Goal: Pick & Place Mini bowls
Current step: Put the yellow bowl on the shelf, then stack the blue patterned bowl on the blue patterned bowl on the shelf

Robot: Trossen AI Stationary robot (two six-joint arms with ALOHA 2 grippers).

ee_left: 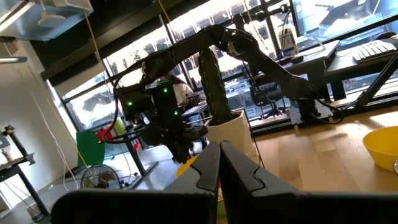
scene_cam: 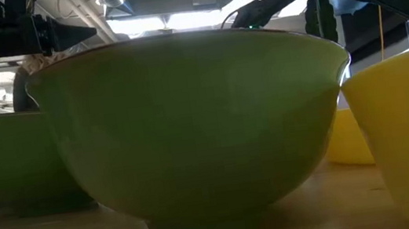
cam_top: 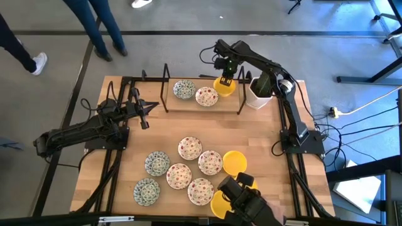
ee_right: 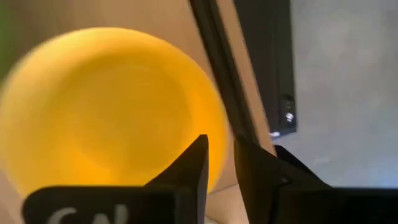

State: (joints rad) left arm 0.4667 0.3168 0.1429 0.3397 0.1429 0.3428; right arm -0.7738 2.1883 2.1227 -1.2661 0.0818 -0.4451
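Right pincer [cam_top: 225, 80] over yellow mini bowl [cam_top: 224, 86] at far desk [cam_top: 264, 135] rack, fingers parted narrowly, rim between. Left pincer [cam_top: 146, 113] closed, empty. Bowl prob light, rigid, glazed-slick, chip-prone; grip at rim.

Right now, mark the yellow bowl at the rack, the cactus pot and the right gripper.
yellow bowl [cam_top: 225, 87], high view, its rim beside the gripper.
cactus pot [cam_top: 256, 99], high view, its white side.
right gripper [ee_right: 219, 163], right wrist view, between its fingertips.
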